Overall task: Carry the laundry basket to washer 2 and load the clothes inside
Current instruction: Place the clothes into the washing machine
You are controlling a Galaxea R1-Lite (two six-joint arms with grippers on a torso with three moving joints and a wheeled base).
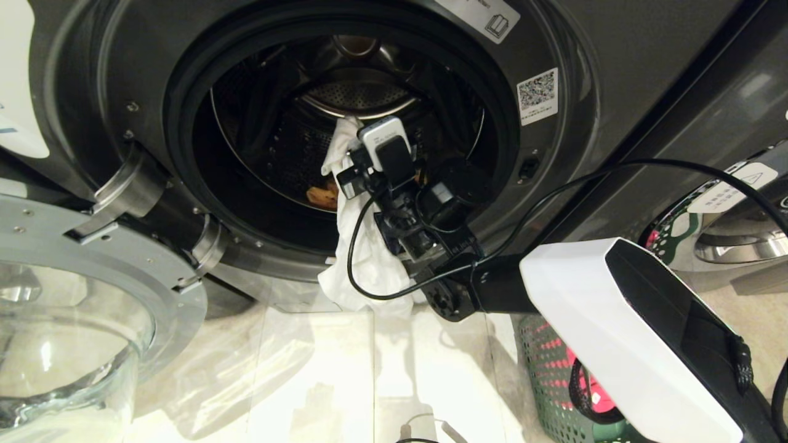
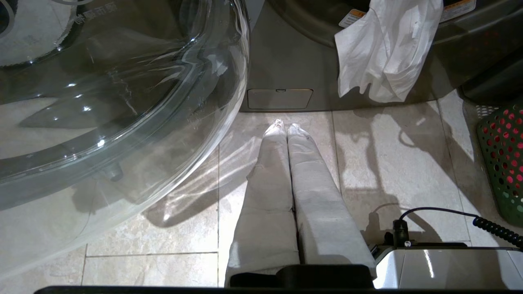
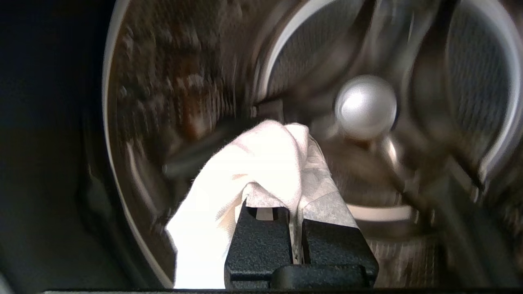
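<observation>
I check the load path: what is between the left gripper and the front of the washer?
Only bare floor tiles, seen in the left wrist view. The shut left gripper points at the washer; the white garment hangs off to one side.

Beige tiled floor [image 2: 400,163], neighbouring washer's chrome door ring [image 1: 739,243]

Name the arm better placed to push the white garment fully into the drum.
Right. The right gripper is shut on the white garment at the washer mouth, the cloth's tail hanging over the rim. The left gripper hangs shut above the floor, away from the opening.
</observation>
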